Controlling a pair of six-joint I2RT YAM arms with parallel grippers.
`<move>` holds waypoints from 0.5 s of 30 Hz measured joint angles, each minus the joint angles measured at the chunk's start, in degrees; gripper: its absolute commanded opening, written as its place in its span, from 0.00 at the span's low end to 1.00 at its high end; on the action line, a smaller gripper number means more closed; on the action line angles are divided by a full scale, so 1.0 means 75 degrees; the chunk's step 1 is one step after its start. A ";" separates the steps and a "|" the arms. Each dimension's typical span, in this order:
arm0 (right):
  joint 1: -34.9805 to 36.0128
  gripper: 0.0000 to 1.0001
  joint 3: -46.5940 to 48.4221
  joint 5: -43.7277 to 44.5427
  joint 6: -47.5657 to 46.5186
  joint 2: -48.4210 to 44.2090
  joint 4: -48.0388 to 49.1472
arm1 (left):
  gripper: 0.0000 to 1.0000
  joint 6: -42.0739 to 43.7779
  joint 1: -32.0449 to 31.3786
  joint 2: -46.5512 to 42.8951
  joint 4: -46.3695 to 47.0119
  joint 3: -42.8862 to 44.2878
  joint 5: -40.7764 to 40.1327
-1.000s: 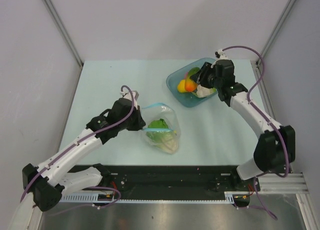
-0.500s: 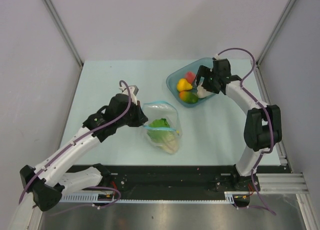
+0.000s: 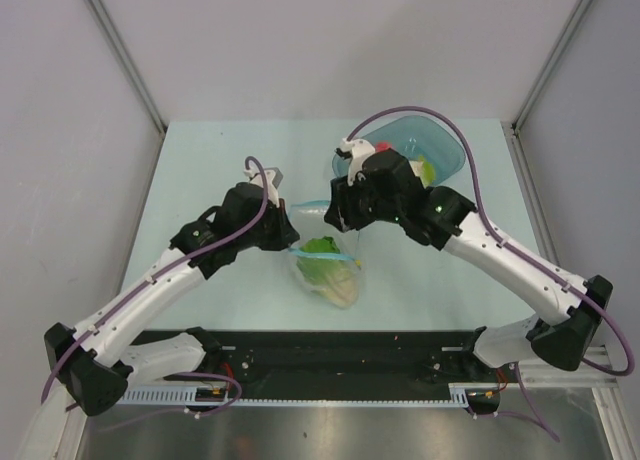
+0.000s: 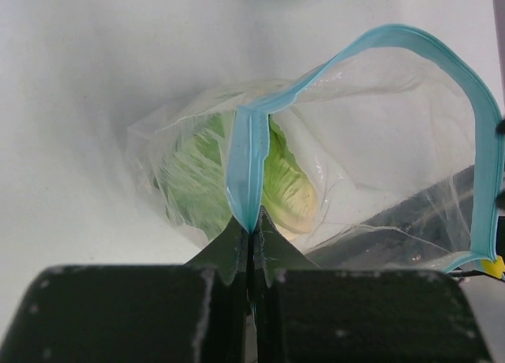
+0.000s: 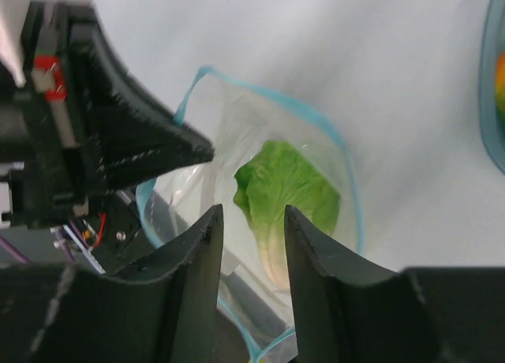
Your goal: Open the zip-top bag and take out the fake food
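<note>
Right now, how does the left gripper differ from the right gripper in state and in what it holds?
The left gripper is shut, while the right gripper is open. The left gripper pinches the blue zip strip of the zip-top bag; the right gripper holds nothing and hangs over the bag's open mouth. Both have black fingers and are at the same bag.

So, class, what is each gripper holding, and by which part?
The left gripper pinches the zip-top bag by its blue zip strip, jaws shut; the right gripper, jaws open, holds nothing.
</note>
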 measured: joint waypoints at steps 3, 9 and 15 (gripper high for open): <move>0.0560 0.32 0.0000 0.0376 -0.0087 -0.0035 -0.0251 | 0.00 0.0102 -0.0003 0.0055 -0.0017 0.0082 -0.0003; 0.0743 0.38 0.0000 0.0530 -0.0029 0.0883 -0.0600 | 0.00 0.0248 -0.0003 0.0146 -0.0050 0.0242 0.0000; 0.0525 0.52 -0.0017 0.0105 0.0157 0.1912 -0.0979 | 0.00 0.0323 -0.0003 0.0154 -0.0070 0.0341 0.0003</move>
